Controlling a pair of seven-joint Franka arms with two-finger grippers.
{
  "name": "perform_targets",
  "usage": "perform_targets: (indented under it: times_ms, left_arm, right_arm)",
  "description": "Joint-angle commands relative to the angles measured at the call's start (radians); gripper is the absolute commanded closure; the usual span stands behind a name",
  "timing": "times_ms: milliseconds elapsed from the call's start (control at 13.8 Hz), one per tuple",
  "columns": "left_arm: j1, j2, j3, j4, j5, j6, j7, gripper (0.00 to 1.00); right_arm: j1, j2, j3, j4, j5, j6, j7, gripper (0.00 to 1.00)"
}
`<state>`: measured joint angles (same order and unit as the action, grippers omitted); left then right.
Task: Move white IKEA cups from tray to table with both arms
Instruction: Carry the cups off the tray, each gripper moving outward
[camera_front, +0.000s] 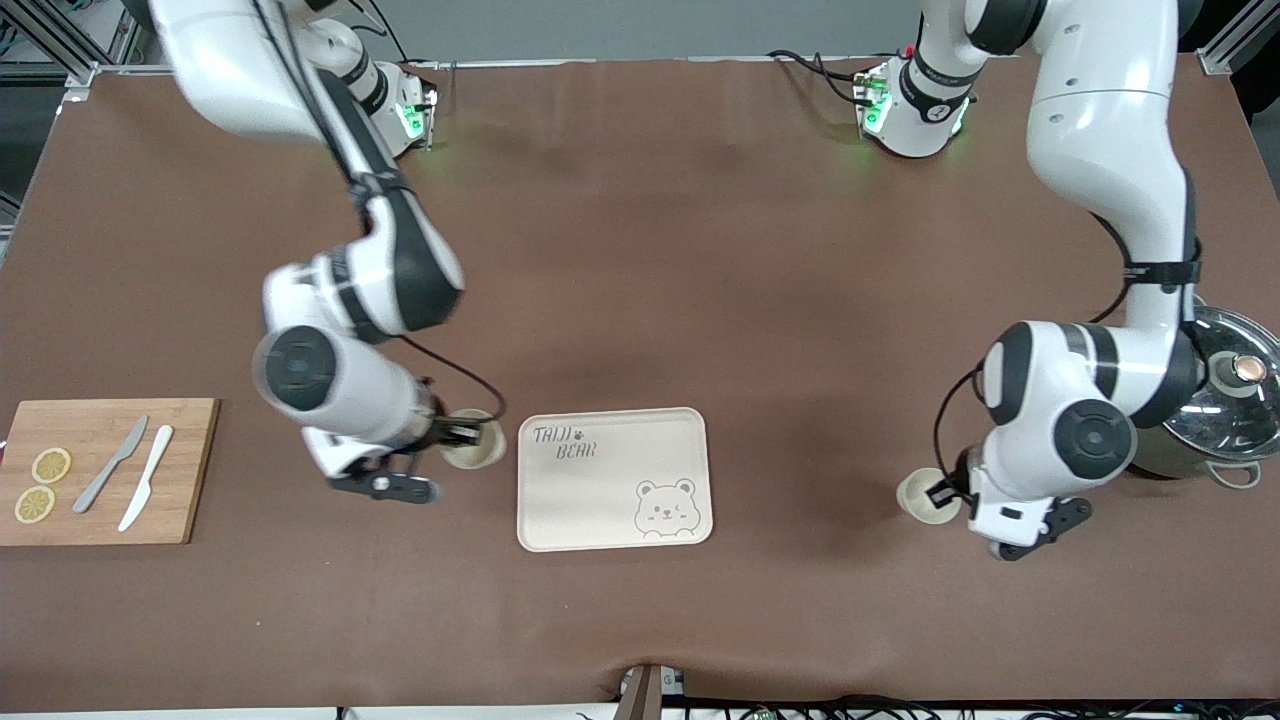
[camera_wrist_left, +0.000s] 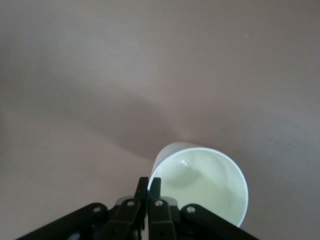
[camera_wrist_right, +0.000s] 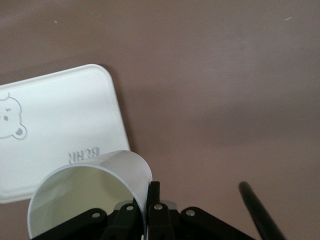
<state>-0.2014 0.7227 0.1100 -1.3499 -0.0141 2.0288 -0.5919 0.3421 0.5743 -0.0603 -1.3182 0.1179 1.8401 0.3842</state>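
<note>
Two plain off-white handleless cups, slightly tapered, open tops showing pale interiors. The right pincer (camera_front: 462, 433) is clamped on the rim of one cup (camera_front: 474, 439), just beside the bear-printed tray (camera_front: 612, 480) at the tray's end toward the right arm. The left pincer (camera_front: 945, 492) is closed on the wall of the other cup (camera_front: 924, 496), well apart from the tray, toward the left arm's end of the brown tabletop (camera_front: 640, 250), near a lidded pot (camera_front: 1215, 395).

Pot (camera_front: 1215, 400) partly hidden under left arm, cut by frame edge; right arm blurred.
</note>
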Motion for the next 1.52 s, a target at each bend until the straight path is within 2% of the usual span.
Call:
perform_targets:
  times_ms: [0, 217, 433, 867, 939, 1083, 1228, 1300, 1444]
  left_arm:
    - [0.039, -0.012, -0.009, -0.015, 0.019, -0.005, 0.046, 1.0]
    - [0.048, 0.004, -0.009, -0.015, 0.019, 0.01, 0.047, 1.0]
    - [0.06, 0.026, -0.009, -0.015, 0.02, 0.022, 0.047, 1.0]
    - [0.059, 0.053, -0.009, -0.017, 0.02, 0.022, 0.047, 1.0]
    - [0.06, 0.052, -0.009, -0.017, 0.019, 0.022, 0.05, 0.96]
    - [0.063, 0.05, -0.009, -0.015, 0.011, 0.021, 0.064, 0.69]
    - [0.063, 0.047, -0.009, -0.015, 0.01, 0.021, 0.064, 0.33]
    - [0.063, 0.046, -0.009, -0.015, 0.008, 0.021, 0.064, 0.29]
    - [0.063, 0.04, -0.009, -0.014, 0.006, 0.019, 0.064, 0.15]
  right_arm:
    - [-0.122, -0.085, 0.014, -0.055, 0.011, -0.051, -0.196, 1.0]
    - [-0.247, -0.102, 0.013, -0.107, 0.005, -0.035, -0.455, 1.0]
    - [-0.323, -0.093, 0.013, -0.206, 0.005, 0.103, -0.634, 1.0]
    - [-0.347, -0.015, 0.013, -0.326, 0.003, 0.346, -0.719, 1.0]
    - [-0.348, 0.005, 0.013, -0.326, 0.003, 0.364, -0.719, 1.0]
    - [-0.35, 0.047, 0.013, -0.326, 0.003, 0.418, -0.72, 1.0]
    - [-0.351, 0.067, 0.013, -0.326, 0.003, 0.445, -0.72, 1.0]
    - [-0.35, 0.081, 0.013, -0.326, 0.005, 0.461, -0.719, 1.0]
    - [-0.348, 0.096, 0.013, -0.326, 0.005, 0.487, -0.719, 1.0]
